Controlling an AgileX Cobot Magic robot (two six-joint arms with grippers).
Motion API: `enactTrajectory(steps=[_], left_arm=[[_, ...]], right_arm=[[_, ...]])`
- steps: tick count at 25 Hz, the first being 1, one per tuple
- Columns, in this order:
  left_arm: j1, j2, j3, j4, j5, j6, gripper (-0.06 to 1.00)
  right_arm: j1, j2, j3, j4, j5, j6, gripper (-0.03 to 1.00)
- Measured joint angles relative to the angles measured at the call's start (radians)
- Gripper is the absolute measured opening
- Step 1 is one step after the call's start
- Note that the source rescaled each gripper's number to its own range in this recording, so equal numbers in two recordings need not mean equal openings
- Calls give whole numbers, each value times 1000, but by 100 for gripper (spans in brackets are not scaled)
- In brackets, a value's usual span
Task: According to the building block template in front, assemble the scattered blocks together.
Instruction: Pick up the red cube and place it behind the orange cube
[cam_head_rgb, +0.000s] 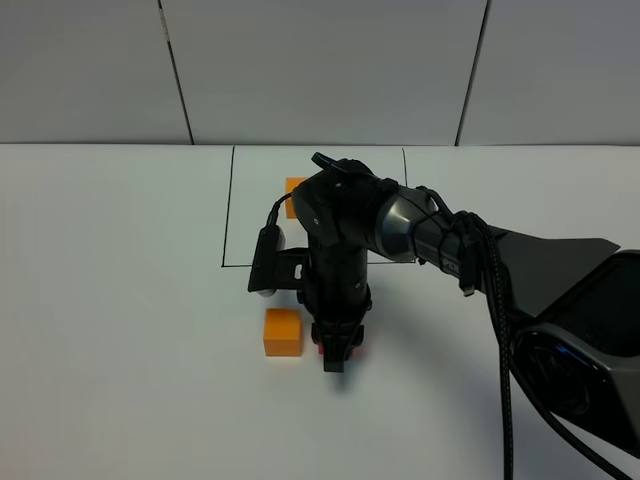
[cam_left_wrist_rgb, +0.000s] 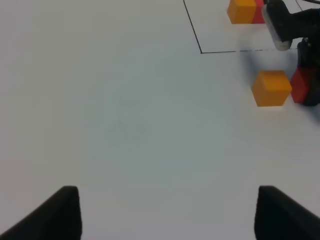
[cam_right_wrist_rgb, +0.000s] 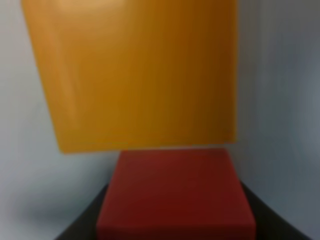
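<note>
The loose orange cube (cam_head_rgb: 282, 332) sits on the white table in front of the black drawn rectangle (cam_head_rgb: 228, 210). My right gripper (cam_head_rgb: 338, 354) points straight down just right of it and is shut on the loose red cube (cam_head_rgb: 321, 349), low at the table. The right wrist view shows the red cube (cam_right_wrist_rgb: 175, 195) between the dark fingers (cam_right_wrist_rgb: 82, 226), right next to the orange cube (cam_right_wrist_rgb: 135, 75); I cannot tell whether they touch. The template's orange cube (cam_left_wrist_rgb: 242, 11) and red cube (cam_left_wrist_rgb: 258, 14) stand joined inside the rectangle. My left gripper (cam_left_wrist_rgb: 165, 215) is open and empty, far to the left.
The right arm (cam_head_rgb: 400, 225) reaches across the rectangle and hides the template's red cube in the high view. A white wall (cam_head_rgb: 320, 70) stands behind the table's far edge. Bare white tabletop (cam_head_rgb: 120, 300) lies to the left.
</note>
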Motion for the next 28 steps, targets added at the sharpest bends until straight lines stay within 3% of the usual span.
enactTrajectory(steps=[10, 28], left_arm=[[0, 0, 0, 0, 0, 0, 58], [0, 0, 0, 0, 0, 0, 58]], right_arm=[[15, 1, 0, 4, 10, 43, 2], [28, 1, 0, 10, -2, 7, 2]])
